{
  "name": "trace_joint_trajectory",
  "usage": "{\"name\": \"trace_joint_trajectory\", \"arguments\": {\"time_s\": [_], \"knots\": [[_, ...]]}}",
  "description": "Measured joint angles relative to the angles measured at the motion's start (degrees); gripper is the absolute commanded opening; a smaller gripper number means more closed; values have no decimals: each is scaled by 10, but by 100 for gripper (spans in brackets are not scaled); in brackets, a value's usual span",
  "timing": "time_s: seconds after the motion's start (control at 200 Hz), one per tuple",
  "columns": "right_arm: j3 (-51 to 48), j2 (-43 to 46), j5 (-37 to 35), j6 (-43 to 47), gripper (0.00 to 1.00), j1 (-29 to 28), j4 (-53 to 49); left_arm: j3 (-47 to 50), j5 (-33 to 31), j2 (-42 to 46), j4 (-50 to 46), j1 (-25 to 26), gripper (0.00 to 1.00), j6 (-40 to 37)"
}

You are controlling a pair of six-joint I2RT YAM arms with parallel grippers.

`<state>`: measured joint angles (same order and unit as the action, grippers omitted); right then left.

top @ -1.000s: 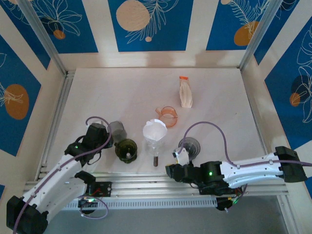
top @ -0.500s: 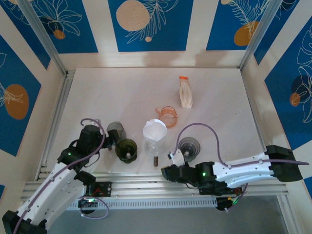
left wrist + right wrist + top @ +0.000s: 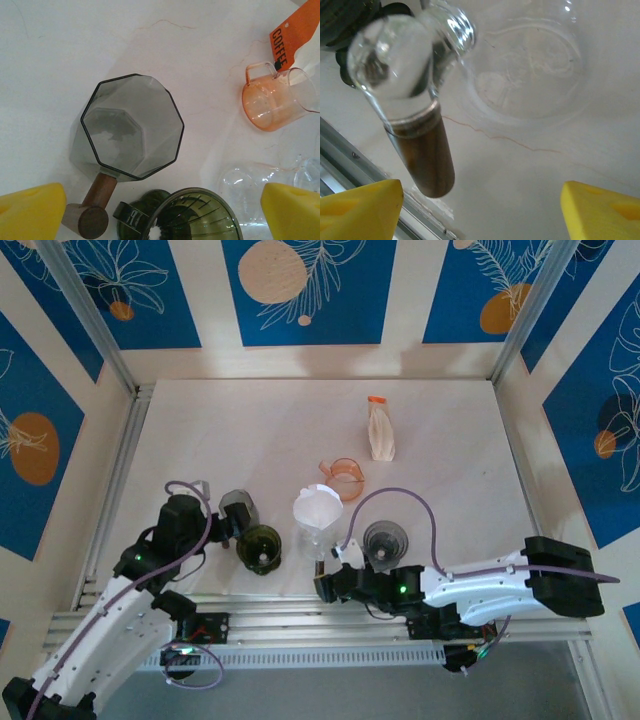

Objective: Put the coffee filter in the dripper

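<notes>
One filter [image 3: 318, 508] beyond right tool [image 3: 323, 587] (apart)

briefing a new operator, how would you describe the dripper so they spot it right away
Look toward the table's near edge, a little left of centre. The dripper stands there, beside a grey octagonal cup and left of the white paper filter. It is the only dark green, ribbed glass piece.

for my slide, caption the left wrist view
Open left gripper above a grey octagonal pitcher, green dripper and orange cup.
</notes>
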<state>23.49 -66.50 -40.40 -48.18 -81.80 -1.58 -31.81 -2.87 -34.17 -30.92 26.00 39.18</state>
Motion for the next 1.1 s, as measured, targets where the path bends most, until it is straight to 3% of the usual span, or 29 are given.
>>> {"name": "trace_joint_trajectory", "arguments": {"time_s": [0.3,1.1], "knots": [[0,-28,10,39,72,26,38,-7,10,8,0,0,99,1],[30,-161,-17,107,62,73,148,-28,16,44,-17,0,98,10]]}}
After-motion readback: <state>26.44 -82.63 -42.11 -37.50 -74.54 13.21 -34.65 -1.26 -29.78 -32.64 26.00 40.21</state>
